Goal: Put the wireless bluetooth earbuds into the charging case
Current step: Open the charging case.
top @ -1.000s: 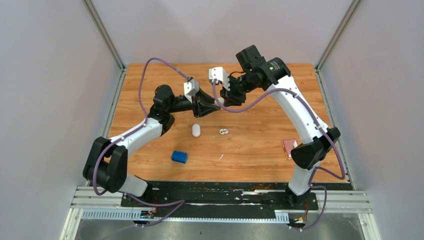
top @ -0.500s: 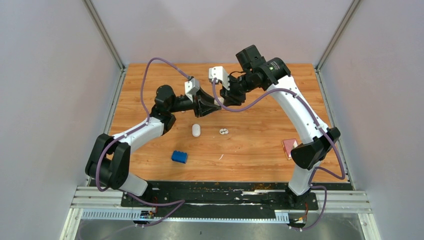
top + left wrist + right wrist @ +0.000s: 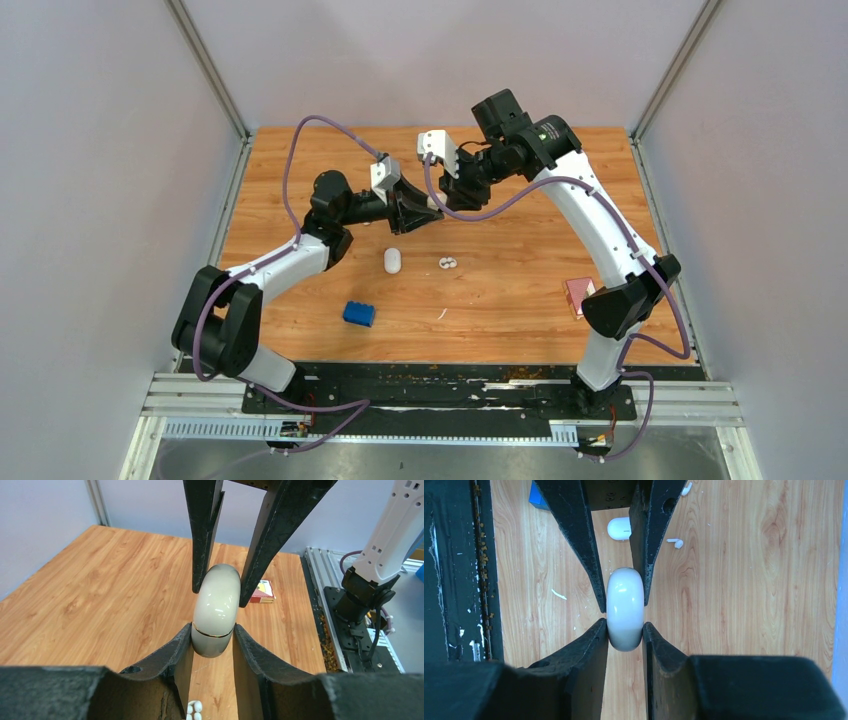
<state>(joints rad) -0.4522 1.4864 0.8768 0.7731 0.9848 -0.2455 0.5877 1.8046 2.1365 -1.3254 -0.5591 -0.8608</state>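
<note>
A white oval charging case [image 3: 216,607], shut with a thin seam round it, hangs above the table between both grippers. My left gripper [image 3: 212,630] is shut on its lower half. My right gripper [image 3: 625,627] is shut on the other end of the case [image 3: 625,607]. In the top view the two grippers meet at the case [image 3: 437,206] over the far middle of the table. A small cluster of white earbuds [image 3: 447,263] lies on the wood below, and shows in the left wrist view [image 3: 195,710]. One stemmed earbud [image 3: 676,542] lies near it.
A second white oval capsule [image 3: 392,260] lies left of the earbuds. A blue toy brick [image 3: 358,313] sits nearer the front. A thin white piece [image 3: 441,314] lies right of the brick. A pink block [image 3: 577,293] rests by the right arm's base.
My left arm has shifted slightly to the right. Both grippers have stayed shut on the case; things on the table have not moved.
</note>
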